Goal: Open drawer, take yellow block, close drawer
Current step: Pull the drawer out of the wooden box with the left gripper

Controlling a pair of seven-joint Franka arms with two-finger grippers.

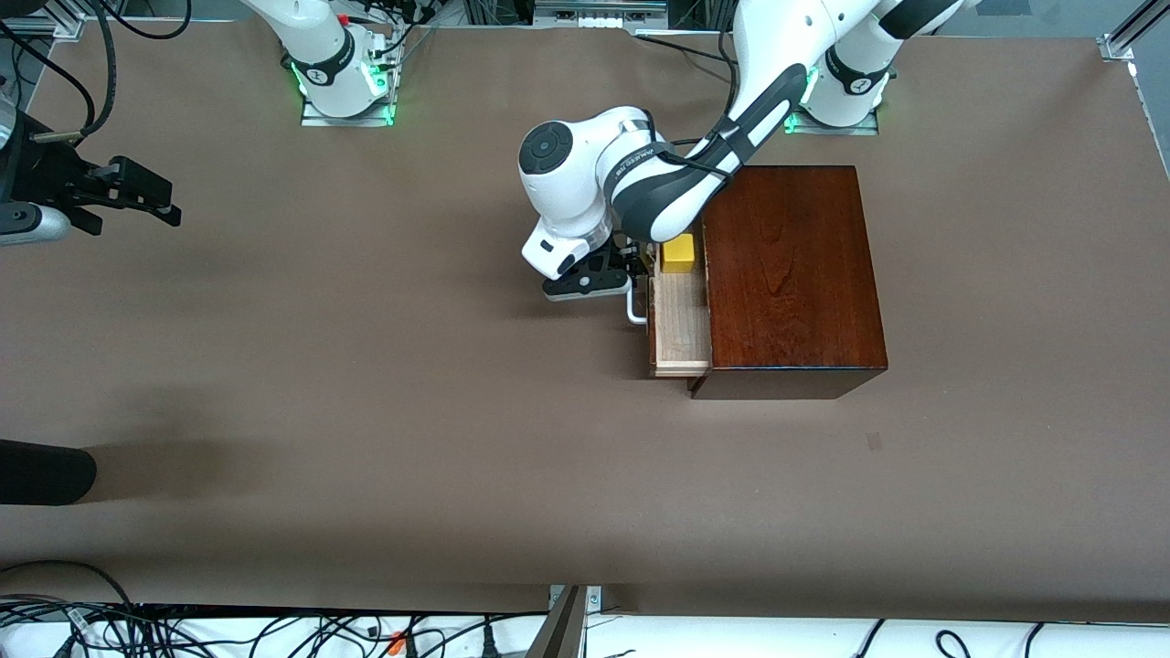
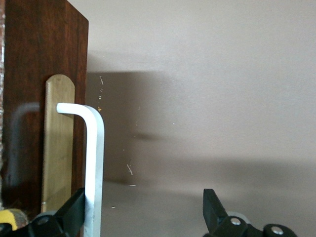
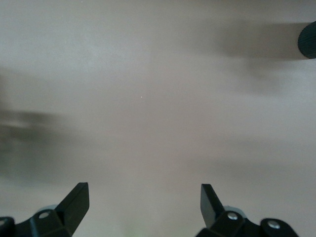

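Note:
The mahogany box [image 1: 791, 274] stands toward the left arm's end of the table. Its drawer [image 1: 681, 320] is pulled partly out, pale wood showing. The yellow block [image 1: 678, 253] sits in the drawer at the end farther from the front camera. My left gripper [image 1: 608, 279] is at the white handle [image 1: 634, 311]. In the left wrist view the left gripper [image 2: 143, 212] is open: one finger [image 2: 74, 210] sits between the handle bar [image 2: 94, 163] and the drawer front [image 2: 29, 74], the other stands well apart. My right gripper [image 1: 137, 196] [image 3: 143, 202] waits open over bare table.
A pale wooden strip backs the handle on the drawer front. A black rounded object [image 1: 46, 471] juts in at the right arm's end of the table. Cables [image 1: 274, 631] lie along the table edge nearest the front camera.

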